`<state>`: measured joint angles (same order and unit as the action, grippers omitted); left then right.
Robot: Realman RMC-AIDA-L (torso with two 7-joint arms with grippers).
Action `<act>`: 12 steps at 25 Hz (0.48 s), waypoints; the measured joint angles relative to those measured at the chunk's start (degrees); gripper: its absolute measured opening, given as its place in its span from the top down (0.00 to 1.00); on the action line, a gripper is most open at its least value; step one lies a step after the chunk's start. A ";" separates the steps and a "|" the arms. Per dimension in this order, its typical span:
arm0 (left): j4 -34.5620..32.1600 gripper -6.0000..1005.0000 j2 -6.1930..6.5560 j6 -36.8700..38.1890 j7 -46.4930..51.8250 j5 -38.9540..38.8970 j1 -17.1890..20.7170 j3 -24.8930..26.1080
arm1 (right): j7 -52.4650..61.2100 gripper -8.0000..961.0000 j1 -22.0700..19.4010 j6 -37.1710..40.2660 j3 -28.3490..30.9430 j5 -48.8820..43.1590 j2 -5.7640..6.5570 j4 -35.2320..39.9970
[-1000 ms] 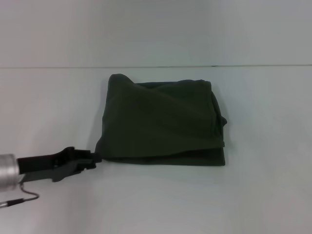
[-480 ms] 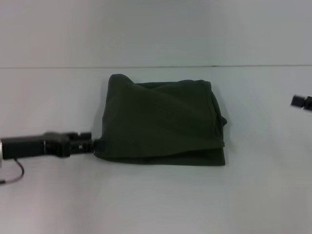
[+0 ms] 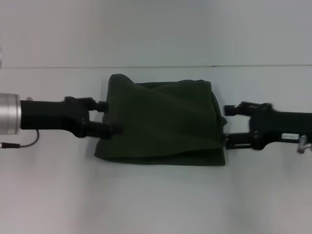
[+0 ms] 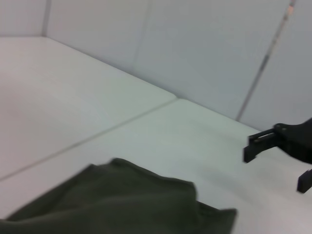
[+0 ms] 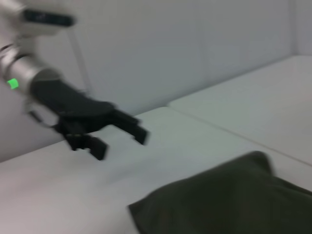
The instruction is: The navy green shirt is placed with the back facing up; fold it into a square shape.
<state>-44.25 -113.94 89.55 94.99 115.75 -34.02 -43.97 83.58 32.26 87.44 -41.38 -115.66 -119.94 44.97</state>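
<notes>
Shirt point(image 3: 161, 124) flanked by left hand point(image 3: 108, 118), right hand point(image 3: 229, 126).

The head camera looks forward and down from above, taking in both arms and the navy green shirt point(image 3: 161, 124) between them. Each wrist camera sits low and close, looking across the shirt point(image 4: 117, 202) toward the opposite gripper, so all three views share the shirt point(image 5: 229, 200).

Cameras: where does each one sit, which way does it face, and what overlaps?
Head: on the head, looking down at the navy green shirt between left gripper and right gripper, both open.
Left wrist: looks across the shirt to the right gripper.
Right wrist: looks across the shirt to the left gripper.
Shared: all three show the shirt.
</notes>
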 joint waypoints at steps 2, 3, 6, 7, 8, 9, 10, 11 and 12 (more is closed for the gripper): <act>0.02 0.05 -0.30 0.59 0.28 0.00 -0.16 -1.09 | -1.32 0.02 0.63 -0.24 -1.04 0.28 -0.05 -1.70; 0.07 0.05 -0.33 0.79 0.34 0.00 -0.20 -1.17 | -1.50 0.02 0.99 -0.35 -1.31 0.31 0.02 -2.42; 0.15 0.05 -0.37 1.11 1.11 0.00 -0.54 -1.21 | -1.77 0.02 1.56 -0.58 -1.28 0.38 0.18 -3.46; 0.15 0.05 -0.37 1.11 1.11 0.00 -0.54 -1.21 | -1.90 0.02 1.60 -0.70 -1.22 0.57 0.18 -3.49; 0.12 0.05 -0.38 1.11 1.21 0.00 -0.57 -1.14 | -2.01 0.02 1.63 -0.93 -1.17 0.90 0.17 -3.49; 0.05 0.05 -0.39 1.10 1.27 0.00 -0.61 -1.03 | -2.02 0.02 1.66 -1.28 -1.19 1.35 0.16 -3.48; -0.03 0.05 -0.40 1.05 1.29 -0.02 -0.61 -0.86 | -1.97 0.02 1.67 -1.72 -1.29 1.72 0.16 -3.48; -0.03 0.05 -0.40 1.05 1.28 -0.05 -0.61 -0.78 | -1.79 0.02 1.68 -2.40 -1.41 2.11 0.14 -3.47; -0.04 0.05 -0.40 1.06 1.26 -0.09 -0.61 -0.75 | -1.79 0.02 1.68 -2.40 -1.41 2.11 0.14 -3.47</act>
<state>-44.29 -114.34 90.61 96.25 115.67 -34.63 -44.72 81.79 33.95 85.04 -42.79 -113.55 -119.80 41.50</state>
